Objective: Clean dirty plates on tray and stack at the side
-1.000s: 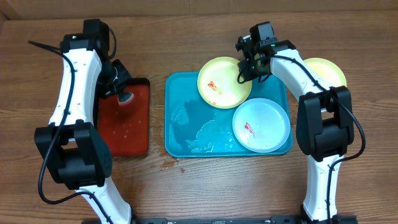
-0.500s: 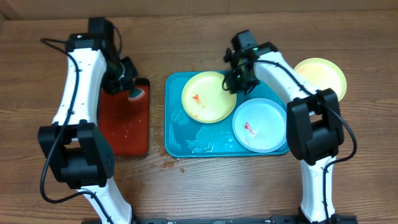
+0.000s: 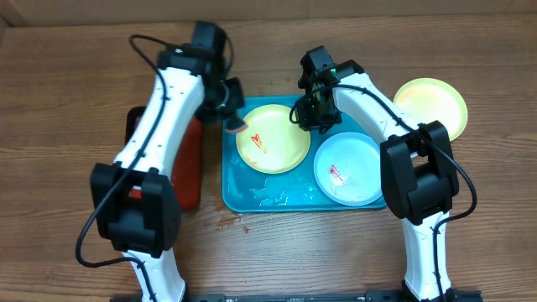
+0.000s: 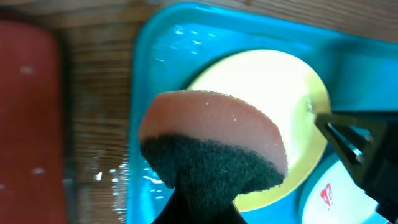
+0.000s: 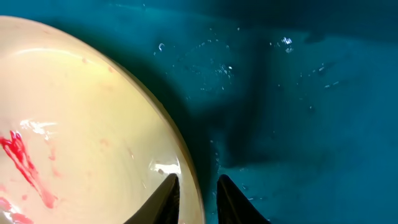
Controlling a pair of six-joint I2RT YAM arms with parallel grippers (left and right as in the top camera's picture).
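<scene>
A pale yellow-green plate (image 3: 270, 138) with red smears lies on the turquoise tray (image 3: 277, 191). My right gripper (image 3: 304, 117) is part open astride its right rim; the wrist view shows one finger on each side of the rim (image 5: 194, 198). A pale blue-white plate (image 3: 352, 168) with a red smear lies on the tray's right part. A second yellow-green plate (image 3: 432, 102) lies on the table right of the tray. My left gripper (image 3: 228, 113) is shut on a sponge (image 4: 214, 143), pink on top and dark green below, held over the first plate's left edge (image 4: 292, 74).
A red black-rimmed tray (image 3: 186, 168) lies left of the turquoise tray. Water pools on the turquoise tray's floor (image 3: 260, 189), and small wet spots mark the wood at its front left corner (image 3: 226, 220).
My right gripper has dragged the yellow-green plate leftward across the tray. My left arm has swung right from the red tray, carrying the sponge to the plate's left edge.
</scene>
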